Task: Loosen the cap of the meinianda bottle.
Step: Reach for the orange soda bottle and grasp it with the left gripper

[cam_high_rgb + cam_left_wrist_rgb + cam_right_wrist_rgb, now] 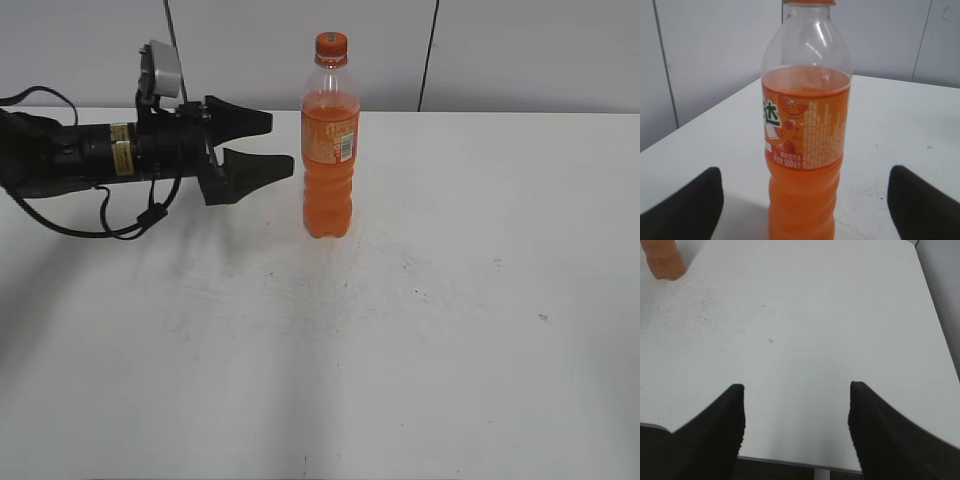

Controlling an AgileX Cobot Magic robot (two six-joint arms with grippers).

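The meinianda bottle (329, 150) stands upright on the white table, its orange cap (331, 45) on top. My left gripper (280, 142) is open, level with the bottle's label, a short way to its left and not touching it. In the left wrist view the bottle (805, 150) fills the middle between the two open fingertips (805, 197); only the cap's lower rim (808, 1) shows at the top edge. My right gripper (795, 405) is open and empty above the table's near edge; the bottle's base (662, 260) shows at that view's top left. The right arm is out of the exterior view.
The white table (400, 330) stretches in front of and to the right of the bottle, with a few small dark specks. A grey wall stands behind it. The table's front edge (790, 460) shows in the right wrist view.
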